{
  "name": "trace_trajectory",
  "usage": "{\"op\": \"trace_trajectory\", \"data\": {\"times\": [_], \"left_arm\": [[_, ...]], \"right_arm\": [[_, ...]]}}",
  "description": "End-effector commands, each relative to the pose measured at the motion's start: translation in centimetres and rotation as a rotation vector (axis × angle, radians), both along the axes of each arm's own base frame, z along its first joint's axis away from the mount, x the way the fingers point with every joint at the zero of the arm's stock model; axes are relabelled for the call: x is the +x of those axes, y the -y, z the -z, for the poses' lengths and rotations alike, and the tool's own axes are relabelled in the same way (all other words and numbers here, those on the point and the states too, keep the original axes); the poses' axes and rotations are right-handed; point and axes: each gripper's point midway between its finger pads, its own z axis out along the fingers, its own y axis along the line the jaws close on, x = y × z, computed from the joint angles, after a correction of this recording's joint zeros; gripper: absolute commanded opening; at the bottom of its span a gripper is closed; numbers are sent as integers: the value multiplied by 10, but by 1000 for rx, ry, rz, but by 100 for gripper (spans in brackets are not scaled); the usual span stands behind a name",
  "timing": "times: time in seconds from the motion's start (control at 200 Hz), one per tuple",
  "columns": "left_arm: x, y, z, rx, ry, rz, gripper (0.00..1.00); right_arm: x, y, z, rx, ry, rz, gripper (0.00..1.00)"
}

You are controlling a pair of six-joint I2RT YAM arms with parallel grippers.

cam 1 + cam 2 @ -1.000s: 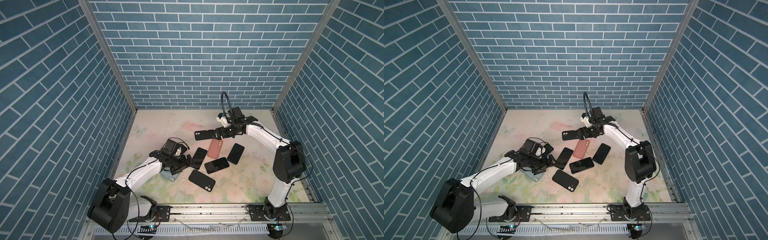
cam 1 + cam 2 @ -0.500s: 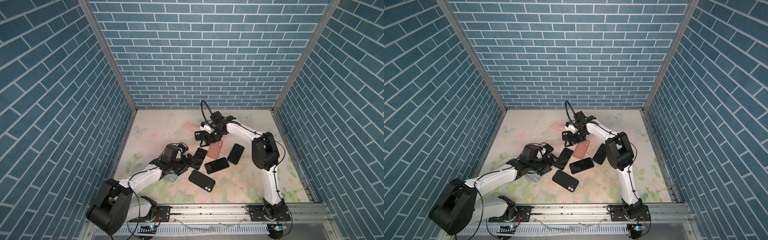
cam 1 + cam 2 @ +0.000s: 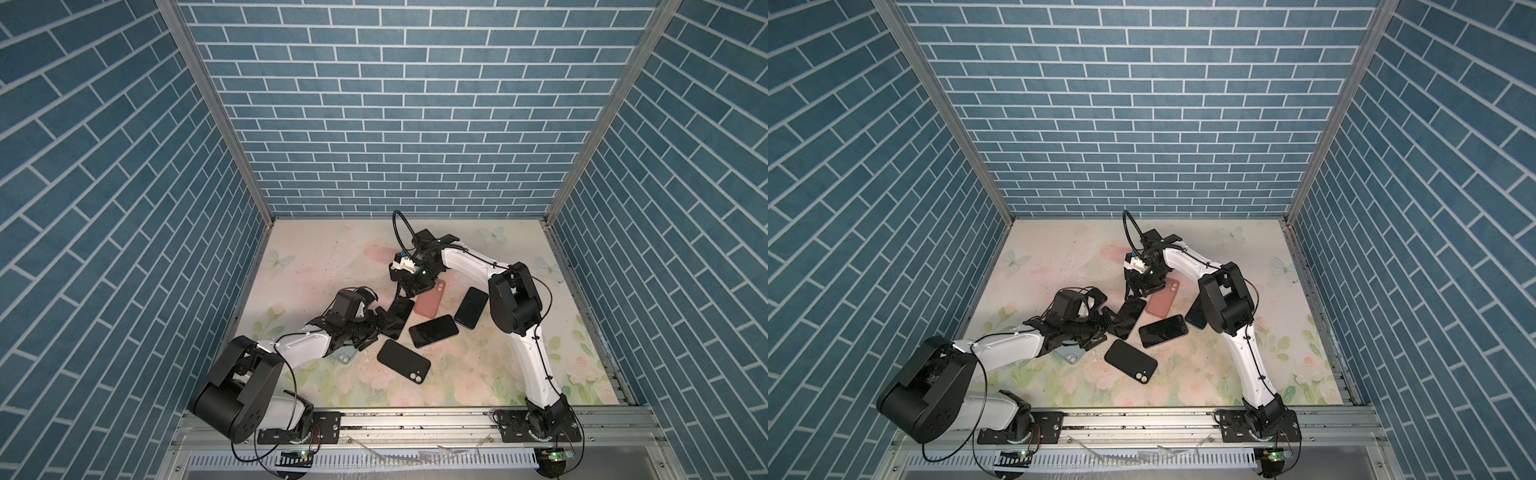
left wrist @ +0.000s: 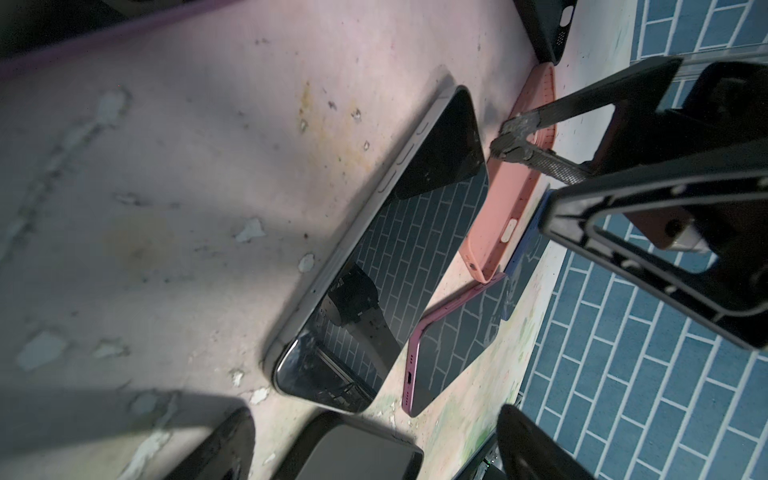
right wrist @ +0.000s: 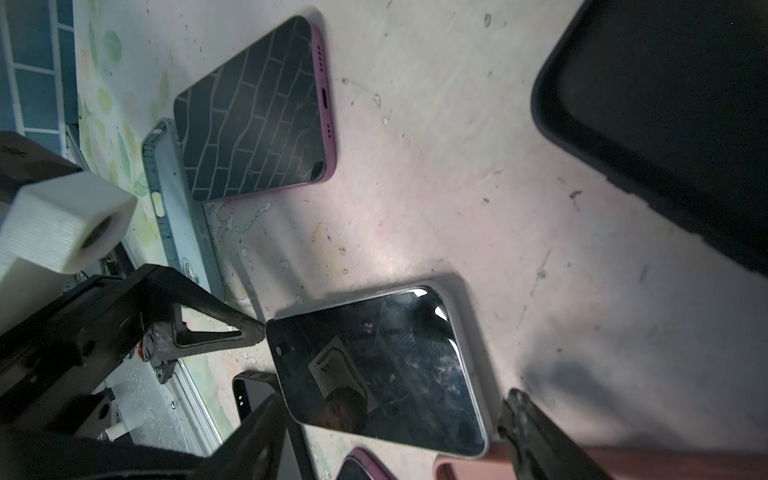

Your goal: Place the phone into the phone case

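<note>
A silver-edged phone (image 3: 399, 318) (image 4: 415, 232) (image 5: 382, 365) lies screen-up on the floral mat. My left gripper (image 3: 384, 322) (image 4: 374, 457) is open at the phone's near end, and one of its fingertips (image 5: 251, 328) touches a corner. My right gripper (image 3: 409, 291) (image 5: 386, 440) is open over the far end, with a finger on each side of the phone. A pink phone case (image 3: 430, 299) (image 4: 511, 208) lies right beside that end. A black phone case (image 3: 403, 361) (image 4: 353, 453) lies nearer the front.
A purple phone (image 3: 433, 330) (image 5: 257, 120) lies in front of the pink case and a blue phone (image 3: 471, 306) lies right of it. A pale blue case (image 3: 345, 356) (image 5: 178, 208) sits partly under my left arm. Another black case (image 5: 665, 124) (image 4: 548, 29) lies behind the right gripper.
My right gripper swung left from the black case at the back and came down over the phone's far end. My left gripper edged right toward the phone's near end.
</note>
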Motion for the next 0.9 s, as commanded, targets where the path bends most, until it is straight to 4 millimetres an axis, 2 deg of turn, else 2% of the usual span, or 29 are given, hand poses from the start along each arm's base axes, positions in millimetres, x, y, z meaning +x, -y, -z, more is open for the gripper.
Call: {"op": "trace_trajectory", "data": {"times": [0.0, 0.23, 0.375, 0.56, 0.895], "left_arm": [[-1, -2, 12, 13, -10, -15, 92], [3, 0, 24, -5, -29, -41, 91], [6, 1, 29, -9, -24, -53, 90], [6, -1, 35, 0, -29, -61, 89], [4, -8, 41, 33, -26, -64, 89]], "right_arm": [[-12, 0, 7, 2, -31, -62, 83], [-18, -2, 14, -1, -78, -81, 82], [-25, -3, 11, 17, -117, -106, 73], [-30, -9, -7, 74, -137, -128, 64], [-35, -7, -41, 118, -106, -153, 60]]}}
